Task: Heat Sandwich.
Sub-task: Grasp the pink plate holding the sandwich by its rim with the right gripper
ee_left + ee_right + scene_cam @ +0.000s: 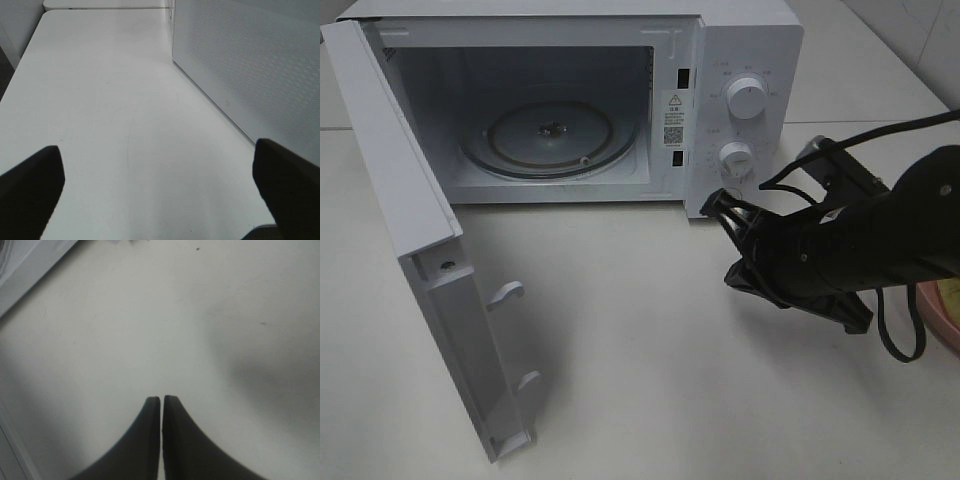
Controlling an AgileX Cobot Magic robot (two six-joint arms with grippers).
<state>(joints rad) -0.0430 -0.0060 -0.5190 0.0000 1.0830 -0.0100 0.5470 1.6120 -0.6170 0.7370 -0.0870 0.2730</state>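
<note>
While the microwave door [405,180] stands wide, evidently for loading, I note my right pincer [161,400] clenched on nothing above the desk [620,330] and my left pincer [156,152] released.

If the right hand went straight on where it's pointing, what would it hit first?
Probably the bare white table: the shut right hand aims at it, the microwave off to one side; depth unclear.

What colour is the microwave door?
The microwave door is white; the exterior high view shows it best.
</note>
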